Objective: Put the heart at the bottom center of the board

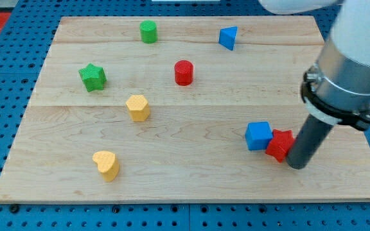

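The yellow heart (106,165) lies near the board's bottom left. My tip (297,165) is far to its right, at the lower right of the board, touching the right side of a red star block (279,145). A blue cube (259,136) sits against the red star's left side.
A yellow hexagon block (137,107) lies above the heart. A green star (92,77) is at the left, a green cylinder (148,31) at the top, a red cylinder (184,72) near the middle, a blue triangle (229,37) at the top right. The wooden board (191,179) ends close below the heart.
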Robot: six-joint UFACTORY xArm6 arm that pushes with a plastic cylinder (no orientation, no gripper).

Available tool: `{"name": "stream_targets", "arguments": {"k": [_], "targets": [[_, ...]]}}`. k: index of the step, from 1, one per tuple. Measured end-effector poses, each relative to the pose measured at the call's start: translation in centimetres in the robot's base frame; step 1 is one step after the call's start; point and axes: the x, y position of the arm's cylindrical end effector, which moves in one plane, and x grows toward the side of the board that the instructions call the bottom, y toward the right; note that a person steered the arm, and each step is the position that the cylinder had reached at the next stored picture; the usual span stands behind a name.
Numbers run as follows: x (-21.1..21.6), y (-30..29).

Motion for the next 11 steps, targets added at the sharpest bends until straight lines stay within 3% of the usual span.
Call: {"name": "stream_targets", "arguments": {"k": [1,2,4,5,6,8,9,10,11], "targets": [[-0.1,6.3],[3.1,0.1],[4.8,-25.7],[4.6,-32.6],[1.4,-33.5],[-2.4,-14.8],[0.2,-21.7],[4.7,-19.7],[2.3,-15.4]]}}
